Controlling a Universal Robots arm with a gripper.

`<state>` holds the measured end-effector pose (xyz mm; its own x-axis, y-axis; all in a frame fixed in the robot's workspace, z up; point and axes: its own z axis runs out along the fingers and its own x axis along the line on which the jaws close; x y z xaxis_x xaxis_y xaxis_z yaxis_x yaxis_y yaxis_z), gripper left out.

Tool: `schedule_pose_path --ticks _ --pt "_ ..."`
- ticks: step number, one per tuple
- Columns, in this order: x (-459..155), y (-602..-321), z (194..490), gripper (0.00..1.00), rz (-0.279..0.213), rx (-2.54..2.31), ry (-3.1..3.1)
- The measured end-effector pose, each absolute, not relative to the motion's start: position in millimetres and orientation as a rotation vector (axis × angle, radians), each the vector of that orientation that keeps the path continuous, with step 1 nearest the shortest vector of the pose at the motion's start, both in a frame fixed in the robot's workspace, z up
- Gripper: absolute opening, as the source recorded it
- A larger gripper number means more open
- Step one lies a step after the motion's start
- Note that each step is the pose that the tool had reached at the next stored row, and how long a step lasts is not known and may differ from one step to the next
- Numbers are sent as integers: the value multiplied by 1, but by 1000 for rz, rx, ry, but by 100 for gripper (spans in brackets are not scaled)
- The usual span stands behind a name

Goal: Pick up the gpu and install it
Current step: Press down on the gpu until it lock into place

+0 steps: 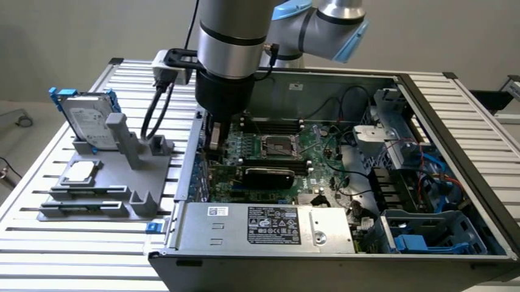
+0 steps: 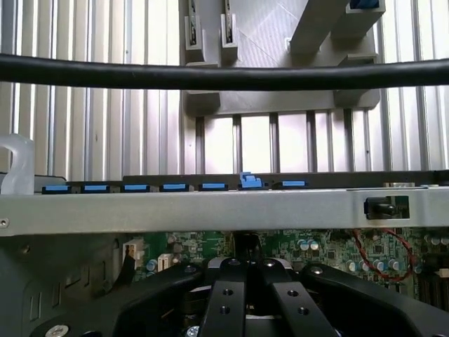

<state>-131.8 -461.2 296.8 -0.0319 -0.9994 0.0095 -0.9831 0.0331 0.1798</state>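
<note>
Looking at your pincer: shut, can't tell whether it grips anything; gpu lies just beside it on the mobo, long axis running left to right.

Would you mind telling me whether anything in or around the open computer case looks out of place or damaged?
Nothing stands out. The gpu sits level on the motherboard inside the case, and the hard drive stands upright in its grey holder.

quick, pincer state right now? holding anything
pincer: closed, down inside the computer case over the motherboard; whether it grips the gpu cannot be told.
</note>
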Motion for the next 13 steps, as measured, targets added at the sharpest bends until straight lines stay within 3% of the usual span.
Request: schedule_pose_path --ticks 13 --pt "-132 -460 300 11 -201 2046 -2180"
